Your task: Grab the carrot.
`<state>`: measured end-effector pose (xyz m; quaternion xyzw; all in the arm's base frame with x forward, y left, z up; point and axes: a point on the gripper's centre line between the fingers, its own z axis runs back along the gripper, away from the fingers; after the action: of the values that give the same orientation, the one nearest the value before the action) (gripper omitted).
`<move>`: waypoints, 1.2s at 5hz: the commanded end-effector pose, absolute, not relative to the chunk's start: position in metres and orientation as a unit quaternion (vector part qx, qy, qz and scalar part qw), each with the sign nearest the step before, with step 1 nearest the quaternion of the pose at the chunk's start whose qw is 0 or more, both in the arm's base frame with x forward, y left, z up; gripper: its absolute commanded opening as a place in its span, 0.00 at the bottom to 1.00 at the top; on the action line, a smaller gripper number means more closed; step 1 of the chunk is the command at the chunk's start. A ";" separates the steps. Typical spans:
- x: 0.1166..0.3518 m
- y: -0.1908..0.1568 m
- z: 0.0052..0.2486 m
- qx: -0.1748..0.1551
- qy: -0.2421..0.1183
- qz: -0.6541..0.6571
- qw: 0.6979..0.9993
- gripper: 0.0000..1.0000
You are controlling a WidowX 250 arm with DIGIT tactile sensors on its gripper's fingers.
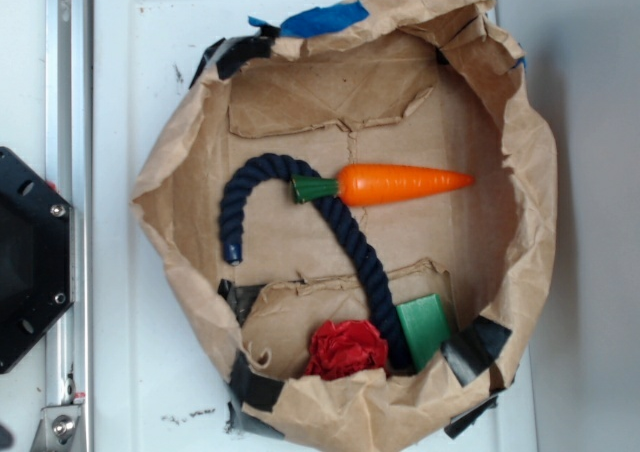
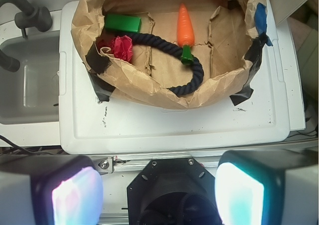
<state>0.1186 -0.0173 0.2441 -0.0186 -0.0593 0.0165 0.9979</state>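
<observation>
Glossy orange plastic carrot (image 1: pixel 403 184) seen lying flat inside crumpled brown paper-bag tray (image 1: pixel 165 187) on white lid (image 1: pixel 140 82), green stem touching dark navy rope (image 1: pixel 345 232). Red crumpled ball (image 1: pixel 346 349) and green block (image 1: pixel 425 330) parked at rope's far end. Gripper (image 2: pixel 158 192) held well back, jaws spread wide, nothing gripped.
</observation>
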 end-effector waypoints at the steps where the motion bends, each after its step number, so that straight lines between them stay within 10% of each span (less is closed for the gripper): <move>1: 0.119 -0.017 0.244 -0.019 -0.059 0.016 0.998 1.00; 2: 0.128 -0.006 0.251 -0.015 -0.075 0.030 0.997 1.00; 5: 0.278 0.023 0.198 -0.025 -0.061 0.011 0.998 1.00; 6: 0.278 0.023 0.198 -0.025 -0.061 0.011 0.998 1.00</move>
<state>0.2742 0.0167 0.1800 -0.0286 -0.0268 -0.0005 0.9992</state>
